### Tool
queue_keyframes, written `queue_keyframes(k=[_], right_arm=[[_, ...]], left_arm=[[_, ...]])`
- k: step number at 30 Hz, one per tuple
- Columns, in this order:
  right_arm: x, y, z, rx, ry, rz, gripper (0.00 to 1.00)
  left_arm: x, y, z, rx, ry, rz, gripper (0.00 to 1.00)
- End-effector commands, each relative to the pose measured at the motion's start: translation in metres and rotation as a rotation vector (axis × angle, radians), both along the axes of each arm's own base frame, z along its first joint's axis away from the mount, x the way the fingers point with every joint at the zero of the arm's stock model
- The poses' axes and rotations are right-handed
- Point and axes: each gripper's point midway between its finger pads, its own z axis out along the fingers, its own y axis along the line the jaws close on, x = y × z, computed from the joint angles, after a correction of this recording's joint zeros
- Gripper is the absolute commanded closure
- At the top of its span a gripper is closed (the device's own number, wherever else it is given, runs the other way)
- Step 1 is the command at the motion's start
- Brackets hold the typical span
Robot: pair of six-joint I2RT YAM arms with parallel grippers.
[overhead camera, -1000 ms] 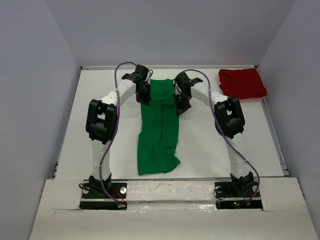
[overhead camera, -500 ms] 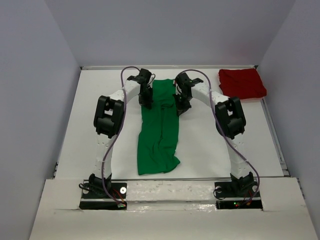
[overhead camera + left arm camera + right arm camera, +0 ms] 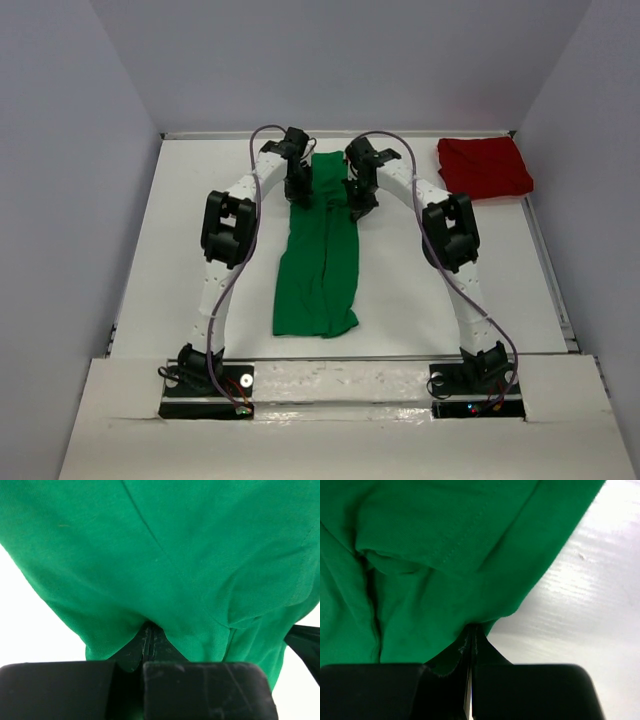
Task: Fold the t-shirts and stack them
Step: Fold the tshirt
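Observation:
The bright green t-shirt (image 3: pixel 320 250) lies as a long narrow strip down the middle of the table. My left gripper (image 3: pixel 299 193) is shut on the shirt's far left edge, and my right gripper (image 3: pixel 358 200) is shut on its far right edge. In the left wrist view the green cloth (image 3: pixel 165 555) fills the frame, pinched at the closed gripper (image 3: pixel 149 630). In the right wrist view the green cloth (image 3: pixel 435 545) is pinched at the closed gripper (image 3: pixel 473 630). The dark red t-shirt (image 3: pixel 484 166) lies folded at the far right corner.
White table (image 3: pixel 180 250) with raised edges, grey walls on three sides. A metal rail runs along the right edge (image 3: pixel 548 270). Both arms arch over the table's middle, cables looping above them.
Both grippers have moved toward the far edge and closer together, dragging the green shirt with them. The shirt's near end has slid away from the front edge.

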Motion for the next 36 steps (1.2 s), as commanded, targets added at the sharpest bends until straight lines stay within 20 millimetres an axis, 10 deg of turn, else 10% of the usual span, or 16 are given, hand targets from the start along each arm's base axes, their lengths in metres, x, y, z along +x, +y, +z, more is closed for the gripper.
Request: queue_keyframes(k=[1, 16, 23, 36], right_arm=[[0.018, -0.017, -0.010, -0.059, -0.008, -0.046, 1.00], [0.068, -0.051, 0.017, 0.017, -0.065, -0.080, 1.00], [0.056, -0.051, 0.041, 0.056, -0.120, -0.063, 0.98], [0.013, -0.078, 0.066, -0.003, -0.109, -0.138, 1.00]], left_arm=[[0.002, -0.010, -0.003, -0.014, 0.019, -0.039, 1.00], [0.012, -0.027, -0.005, -0.089, 0.012, -0.064, 1.00], [0.027, -0.013, 0.031, -0.043, -0.113, -0.026, 1.00], [0.038, -0.005, 0.032, -0.057, -0.104, 0.002, 1.00]])
